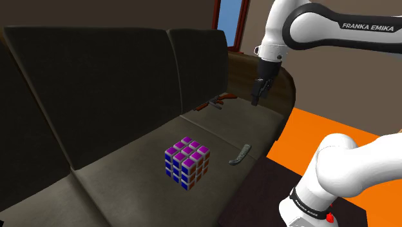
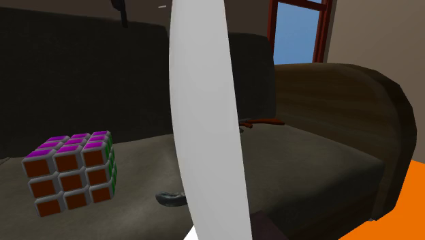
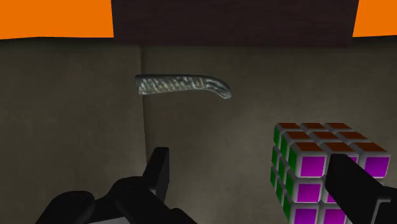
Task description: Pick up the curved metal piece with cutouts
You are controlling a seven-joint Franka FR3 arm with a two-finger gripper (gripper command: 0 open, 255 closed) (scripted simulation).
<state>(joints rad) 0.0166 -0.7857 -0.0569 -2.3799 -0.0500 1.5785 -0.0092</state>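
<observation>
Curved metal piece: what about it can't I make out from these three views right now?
- Second exterior view: the white arm link hides most of the curved grey metal piece; only one dark end shows.
- Shoulder view: the piece is too small to show its cutouts.
- Wrist view: its surface looks mottled, and the cutouts are not clear.

light: dim, flat | brightest: white robot arm | sofa (image 1: 122,174): murky

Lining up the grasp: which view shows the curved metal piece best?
Wrist view: the curved metal piece lies whole and unobstructed on the sofa seat. The shoulder view shows it small and distant; in the second exterior view the arm hides most of it.
</observation>
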